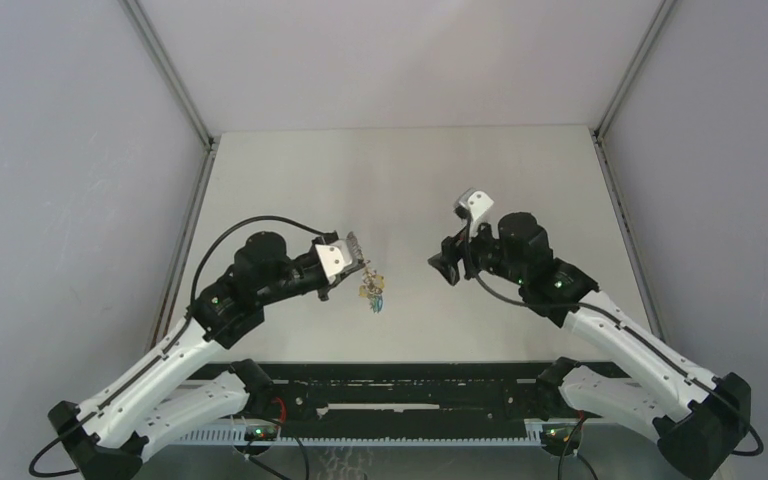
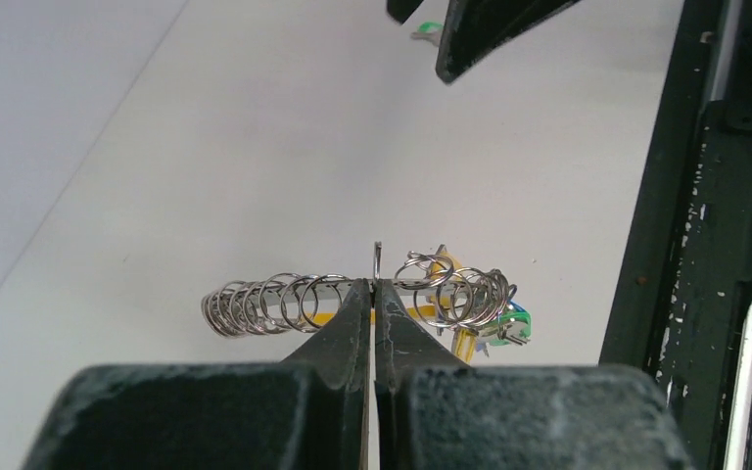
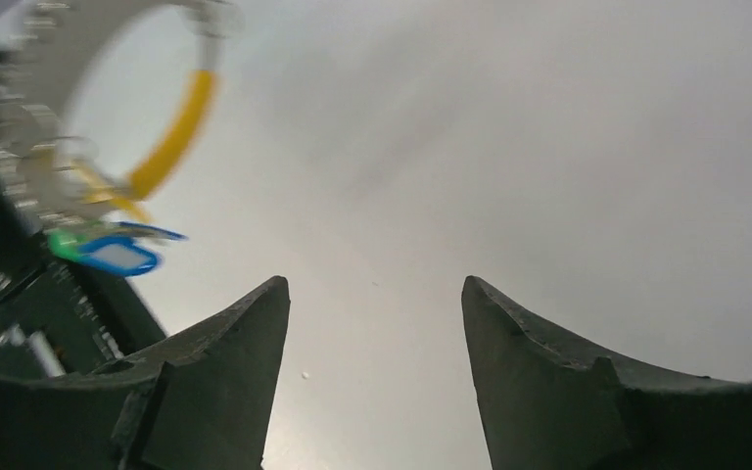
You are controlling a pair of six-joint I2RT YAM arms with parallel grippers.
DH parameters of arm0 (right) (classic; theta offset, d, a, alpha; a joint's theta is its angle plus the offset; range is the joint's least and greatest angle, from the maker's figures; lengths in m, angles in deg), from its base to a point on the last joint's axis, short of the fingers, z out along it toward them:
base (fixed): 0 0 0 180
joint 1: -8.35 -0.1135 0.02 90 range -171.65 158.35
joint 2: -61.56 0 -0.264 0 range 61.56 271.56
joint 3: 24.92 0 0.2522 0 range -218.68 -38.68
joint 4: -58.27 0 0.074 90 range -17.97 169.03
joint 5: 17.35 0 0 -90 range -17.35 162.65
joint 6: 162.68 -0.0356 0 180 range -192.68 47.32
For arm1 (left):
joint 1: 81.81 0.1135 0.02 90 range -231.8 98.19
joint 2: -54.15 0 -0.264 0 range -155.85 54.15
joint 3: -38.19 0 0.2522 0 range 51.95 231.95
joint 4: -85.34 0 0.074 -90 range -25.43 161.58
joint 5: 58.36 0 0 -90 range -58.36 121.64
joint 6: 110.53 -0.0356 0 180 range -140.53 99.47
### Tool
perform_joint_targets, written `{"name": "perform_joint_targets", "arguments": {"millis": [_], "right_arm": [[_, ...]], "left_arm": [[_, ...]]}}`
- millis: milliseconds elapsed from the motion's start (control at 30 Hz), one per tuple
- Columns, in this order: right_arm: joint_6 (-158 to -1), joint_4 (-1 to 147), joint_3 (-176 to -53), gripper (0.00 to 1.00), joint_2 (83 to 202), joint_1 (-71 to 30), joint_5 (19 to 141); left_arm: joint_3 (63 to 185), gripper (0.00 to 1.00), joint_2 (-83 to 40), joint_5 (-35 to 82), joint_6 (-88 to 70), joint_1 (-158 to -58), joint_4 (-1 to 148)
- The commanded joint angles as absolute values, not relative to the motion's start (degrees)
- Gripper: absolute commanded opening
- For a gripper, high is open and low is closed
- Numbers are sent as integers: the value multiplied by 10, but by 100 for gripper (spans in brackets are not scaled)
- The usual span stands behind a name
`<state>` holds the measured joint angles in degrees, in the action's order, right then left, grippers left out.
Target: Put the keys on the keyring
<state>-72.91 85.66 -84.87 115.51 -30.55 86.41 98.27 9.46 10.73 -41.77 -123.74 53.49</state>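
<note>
White table (image 1: pixel 410 180), grey walls. Above its middle, toward the near edge, my left gripper (image 2: pixel 376 294) is clamped on the keyring (image 2: pixel 264 305), jaws together on the wire. The keys (image 2: pixel 511 315), green and blue, apparently hang already threaded beside it. Farther off, my right gripper (image 3: pixel 375 289) has its jaws apart, empty. Risk: so thin a pinch lets the ring twist or slip, dropping everything.

blurry keyring (image 3: pixel 171 132), partly out of view
</note>
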Motion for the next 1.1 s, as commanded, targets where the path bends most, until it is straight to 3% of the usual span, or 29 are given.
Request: {"name": "perform_joint_targets", "arguments": {"millis": [0,300,400,500,700,1067], "right_arm": [[-837,928,-846,65,1145,-250,744],[-900,1010,-836,60,1202,-116,663],[-901,1018,-836,51,1245,-67,661],[-900,1017,-838,48,1287,-35,648],[-890,1011,-847,44,1358,-1,642],[-859,980,-890,29,1455,26,644]], "left_arm": [[1006,0,107,160,-389,-1237,536],[1070,0,106,224,-366,-1236,401],[1049,0,117,244,-362,-1236,406],[1041,0,115,261,-370,-1236,398],[1028,0,124,268,-374,-1236,403],[1010,0,127,272,-373,-1235,412]]}}
